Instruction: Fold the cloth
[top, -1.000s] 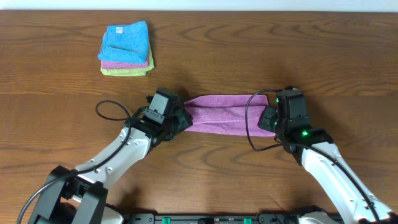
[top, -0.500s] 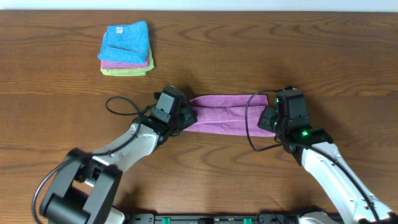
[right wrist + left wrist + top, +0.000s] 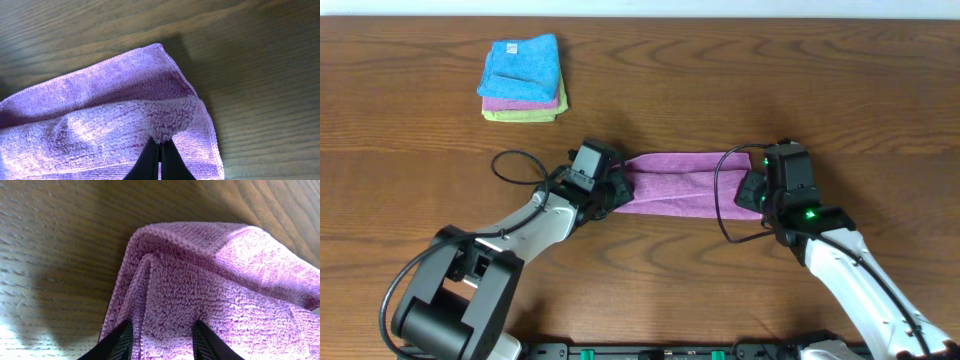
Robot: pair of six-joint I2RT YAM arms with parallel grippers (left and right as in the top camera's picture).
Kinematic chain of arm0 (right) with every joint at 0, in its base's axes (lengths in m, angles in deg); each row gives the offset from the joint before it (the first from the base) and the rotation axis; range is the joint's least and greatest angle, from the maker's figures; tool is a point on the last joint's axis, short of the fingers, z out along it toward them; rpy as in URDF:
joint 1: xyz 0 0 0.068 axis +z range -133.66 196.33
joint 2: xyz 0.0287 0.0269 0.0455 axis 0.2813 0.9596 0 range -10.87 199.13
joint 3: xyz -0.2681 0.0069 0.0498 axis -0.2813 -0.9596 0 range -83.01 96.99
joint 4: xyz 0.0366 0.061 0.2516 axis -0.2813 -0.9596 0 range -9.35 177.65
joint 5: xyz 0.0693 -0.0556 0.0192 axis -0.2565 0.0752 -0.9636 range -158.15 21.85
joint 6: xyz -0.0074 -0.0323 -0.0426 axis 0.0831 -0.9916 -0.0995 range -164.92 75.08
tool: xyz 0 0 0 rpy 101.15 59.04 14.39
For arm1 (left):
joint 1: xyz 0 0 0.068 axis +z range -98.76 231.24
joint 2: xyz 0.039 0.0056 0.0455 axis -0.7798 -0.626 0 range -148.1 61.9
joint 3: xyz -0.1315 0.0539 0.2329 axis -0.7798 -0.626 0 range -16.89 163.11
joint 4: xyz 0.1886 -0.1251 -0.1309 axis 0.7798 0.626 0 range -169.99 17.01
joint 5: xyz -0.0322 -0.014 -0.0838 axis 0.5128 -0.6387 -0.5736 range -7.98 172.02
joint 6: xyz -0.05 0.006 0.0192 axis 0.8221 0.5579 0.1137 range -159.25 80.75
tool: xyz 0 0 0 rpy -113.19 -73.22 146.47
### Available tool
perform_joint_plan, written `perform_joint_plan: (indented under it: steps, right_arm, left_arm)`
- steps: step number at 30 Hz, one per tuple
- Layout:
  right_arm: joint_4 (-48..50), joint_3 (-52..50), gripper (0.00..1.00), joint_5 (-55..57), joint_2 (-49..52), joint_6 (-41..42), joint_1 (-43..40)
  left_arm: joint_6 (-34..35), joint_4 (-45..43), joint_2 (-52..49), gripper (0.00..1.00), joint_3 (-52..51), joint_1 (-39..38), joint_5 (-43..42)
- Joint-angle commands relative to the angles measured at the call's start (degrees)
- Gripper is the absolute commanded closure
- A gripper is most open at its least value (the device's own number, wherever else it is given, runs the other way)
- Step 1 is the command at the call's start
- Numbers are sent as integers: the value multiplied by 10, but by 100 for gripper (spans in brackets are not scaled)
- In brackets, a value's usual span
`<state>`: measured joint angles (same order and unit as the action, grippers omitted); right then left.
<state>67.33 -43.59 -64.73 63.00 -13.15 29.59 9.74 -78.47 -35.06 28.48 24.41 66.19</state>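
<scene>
A purple cloth (image 3: 680,182) lies on the wooden table as a long folded strip between my two grippers. My left gripper (image 3: 617,190) is at its left end. In the left wrist view its fingers (image 3: 162,341) are spread apart, with the cloth's (image 3: 215,280) doubled edge between them. My right gripper (image 3: 752,192) is at the right end. In the right wrist view its fingers (image 3: 161,150) are shut on a pinched-up fold of the cloth (image 3: 100,115) near the right corner.
A stack of folded cloths (image 3: 522,78), blue on top, then purple and green, sits at the back left of the table (image 3: 820,90). A black cable loops beside each arm.
My left gripper has moved right, onto the cloth's left end, and the left arm has swung inward. The right arm and the cloth's right end have not moved.
</scene>
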Motion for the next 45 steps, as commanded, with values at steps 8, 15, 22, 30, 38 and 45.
perform_joint_plan:
  steps: [8,15,22,30,38,45]
  right_arm:
    - [-1,8,99,2,-5,-7,3]
    - [-1,8,98,2,-5,-7,3]
    - [-1,8,98,2,-5,-8,3]
    - [-7,8,99,2,-5,-8,3]
    - [13,5,98,11,23,-16,3]
    - [52,5,98,11,63,-23,3]
  left_arm:
    - [-9,8,3,76,11,-3,13]
    - [-1,6,2,92,11,-3,12]
    - [3,4,3,94,12,-1,3]
    - [3,41,21,94,41,21,-48]
    - [36,38,21,94,44,21,-48]
    - [40,31,21,94,44,21,-25]
